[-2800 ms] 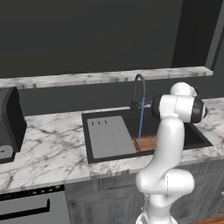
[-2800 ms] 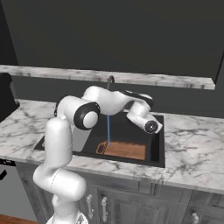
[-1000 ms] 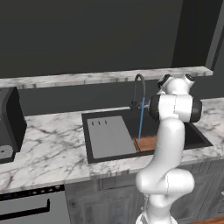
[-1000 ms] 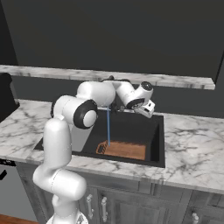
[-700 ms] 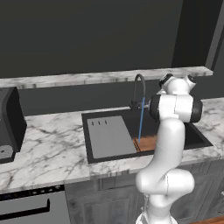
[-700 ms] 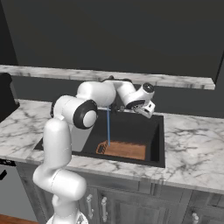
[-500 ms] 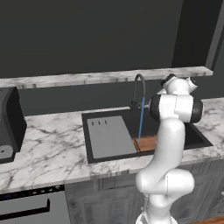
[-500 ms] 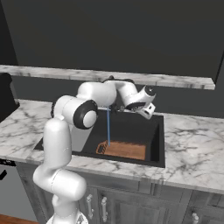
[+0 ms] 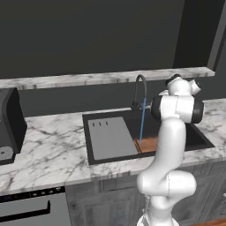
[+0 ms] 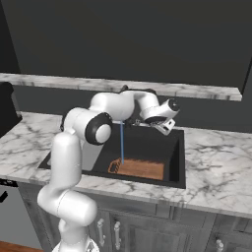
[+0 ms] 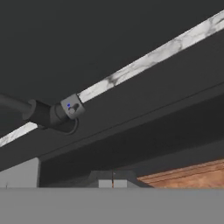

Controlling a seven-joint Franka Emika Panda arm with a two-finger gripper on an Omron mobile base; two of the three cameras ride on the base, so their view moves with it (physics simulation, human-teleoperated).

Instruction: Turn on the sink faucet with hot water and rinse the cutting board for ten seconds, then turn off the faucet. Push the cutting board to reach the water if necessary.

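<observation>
Clenched empty, gripper (image 10: 166, 129) raised above the sink (image 10: 170, 178), just right of the sink faucet (image 9: 139, 90) base at the back rim; cutting board (image 10: 139, 169) below, under the water (image 10: 121, 142).

There is one sink (image 9: 92, 155), a black basin set into the marble counter (image 9: 48, 152), and everything else is counted from it. Inside the sink lie two flat pieces: one brown wooden cutting board (image 9: 148, 144) toward its right front, and one grey slab (image 9: 110, 139) with three slots at its left. One dark gooseneck sink faucet (image 9: 138, 90) rises behind the sink, and one thin blue stream of water (image 9: 142, 123) falls from it into the basin. One marble shelf (image 9: 101, 78) runs along the wall above the sink. One dark appliance (image 9: 9, 123) stands on the counter well left of the sink.
</observation>
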